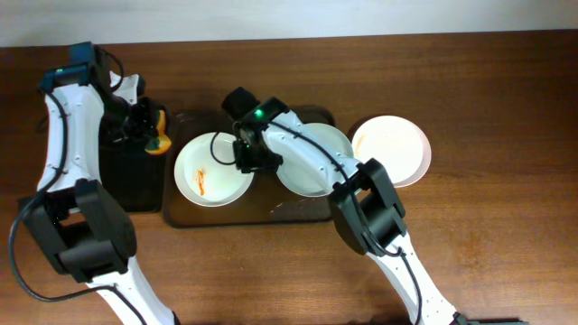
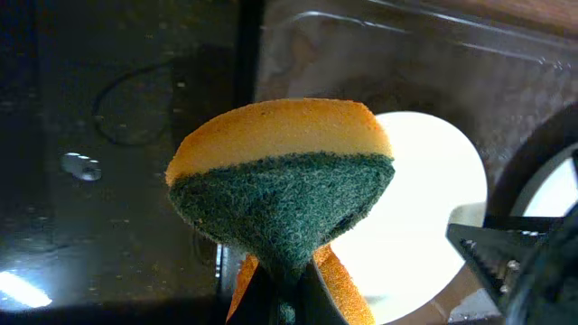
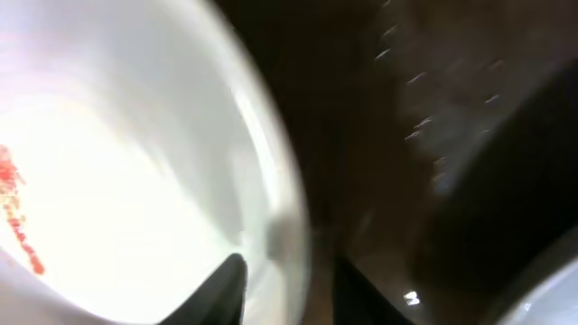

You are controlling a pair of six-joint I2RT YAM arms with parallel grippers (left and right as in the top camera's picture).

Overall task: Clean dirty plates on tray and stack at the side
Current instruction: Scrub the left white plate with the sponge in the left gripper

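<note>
A brown wooden worktop (image 1: 488, 63) carries the dark brown tray (image 1: 271, 215), with a narrower black tray (image 1: 135, 185) just beside its left edge; a smeared plate (image 1: 208, 171) lies on the tray's left half, a second plate (image 1: 316, 171) on its right half, and a third plate (image 1: 393, 149) sits on the wood just off the tray's right end. The left arm (image 1: 68, 117) reaches over the black tray, the left fingers (image 2: 284, 302) clenched on a yellow-and-green sponge (image 2: 280, 181). The right arm (image 1: 307, 149) stretches across the tray from its right side, the right fingers (image 1: 244, 161) parted to either side of the smeared plate's right rim, not closed on it
</note>
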